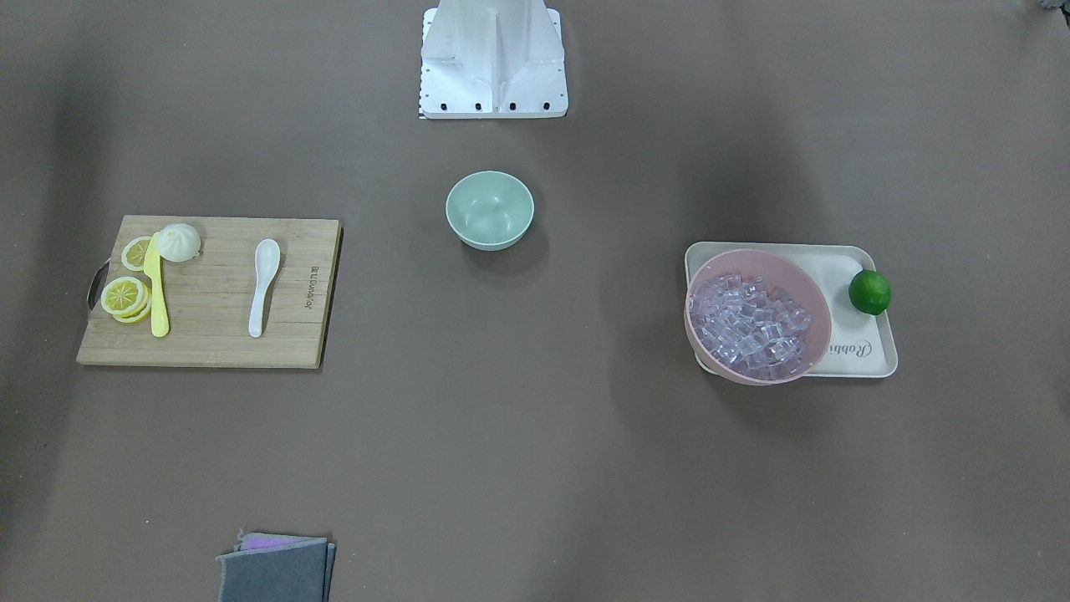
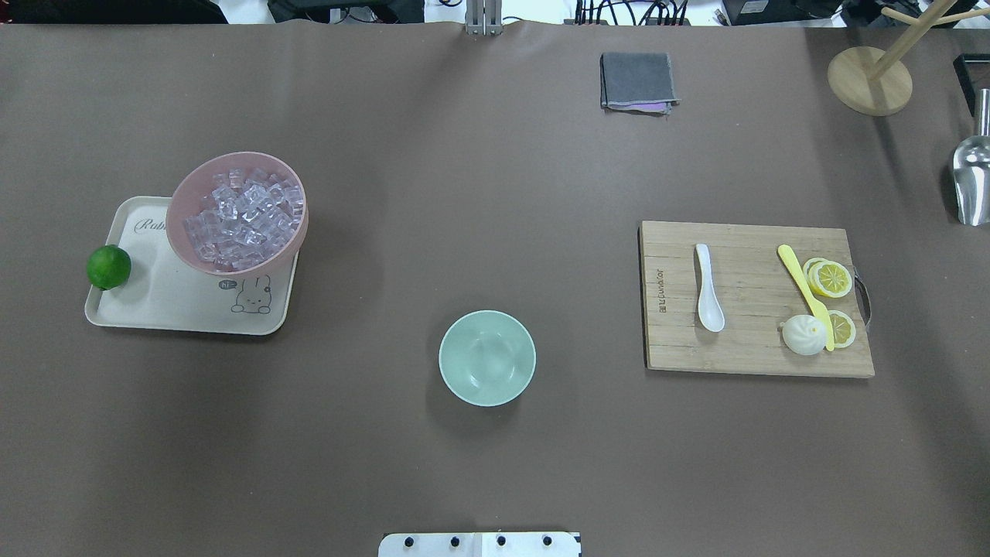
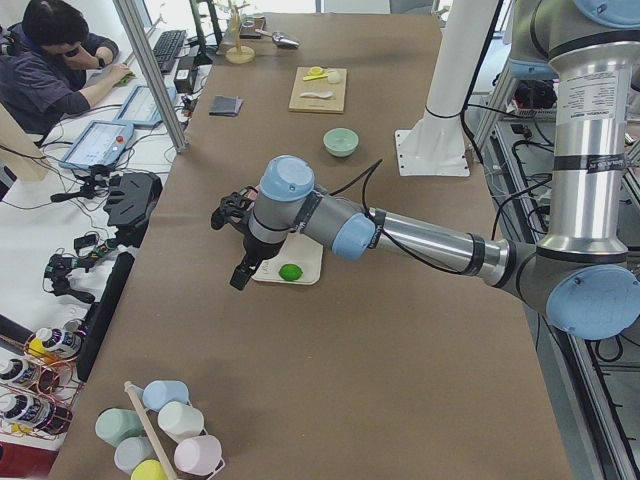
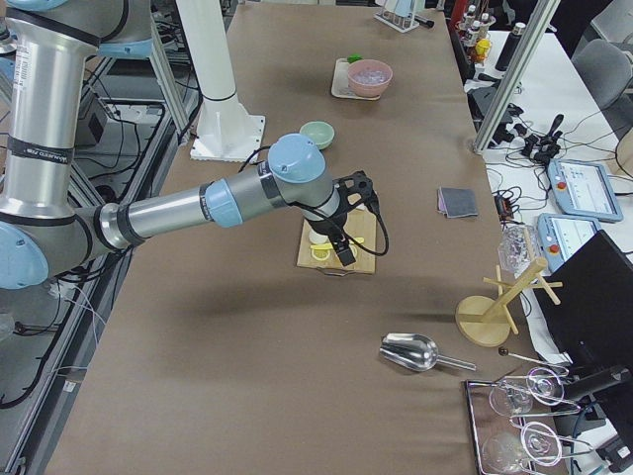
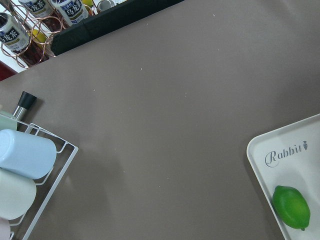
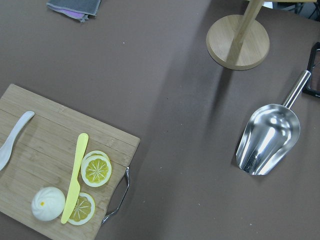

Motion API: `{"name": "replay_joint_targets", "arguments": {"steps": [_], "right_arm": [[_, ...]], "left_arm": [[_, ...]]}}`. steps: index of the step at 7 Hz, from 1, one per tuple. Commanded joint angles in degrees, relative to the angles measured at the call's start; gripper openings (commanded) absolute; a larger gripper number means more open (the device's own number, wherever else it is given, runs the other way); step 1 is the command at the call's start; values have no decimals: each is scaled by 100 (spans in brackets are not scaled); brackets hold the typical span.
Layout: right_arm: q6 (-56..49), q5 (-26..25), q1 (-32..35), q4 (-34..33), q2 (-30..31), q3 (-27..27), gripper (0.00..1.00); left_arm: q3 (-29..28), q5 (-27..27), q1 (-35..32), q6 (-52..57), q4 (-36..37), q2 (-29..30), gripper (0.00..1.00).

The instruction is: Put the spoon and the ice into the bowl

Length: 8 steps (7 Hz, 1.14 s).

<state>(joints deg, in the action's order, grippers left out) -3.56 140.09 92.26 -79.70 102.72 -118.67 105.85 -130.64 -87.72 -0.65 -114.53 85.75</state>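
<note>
On the cutting board (image 2: 758,340), at the bowl's (image 2: 487,368) two o'clock, lies the spoon (image 2: 709,290), near the right claw (image 4: 343,252). Ice (image 2: 244,219) fills the pink bowl (image 2: 178,205) at ten o'clock, near the left claw (image 3: 243,272); both claws are wide open.

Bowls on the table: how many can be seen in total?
2. The green bowl stands alone and empty at the middle of the table. The pink bowl, full of ice, sits on the tray at the robot's left. None seems hidden.
</note>
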Motion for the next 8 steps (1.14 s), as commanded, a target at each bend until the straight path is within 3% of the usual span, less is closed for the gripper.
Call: {"name": "replay_joint_targets", "arguments": {"steps": [1,3,5,8], "right_arm": [[816,28,-503,244,-163,-59,100],[2642,-234,-1653,245,-777,-190,100],[4005,-1277,-2726,253,-1077,-349,100],[5361,-2675,-4045,253,-1412,-349,100]], "left_arm": [[-64,3,742,-950,-834,-59,98],[-47,12,1482,-2188,-1209,169,98],[-82,99,2264,-3471,-1511,624,98],[-134,1650,3467,-4247,-1493,1064,98]]}}
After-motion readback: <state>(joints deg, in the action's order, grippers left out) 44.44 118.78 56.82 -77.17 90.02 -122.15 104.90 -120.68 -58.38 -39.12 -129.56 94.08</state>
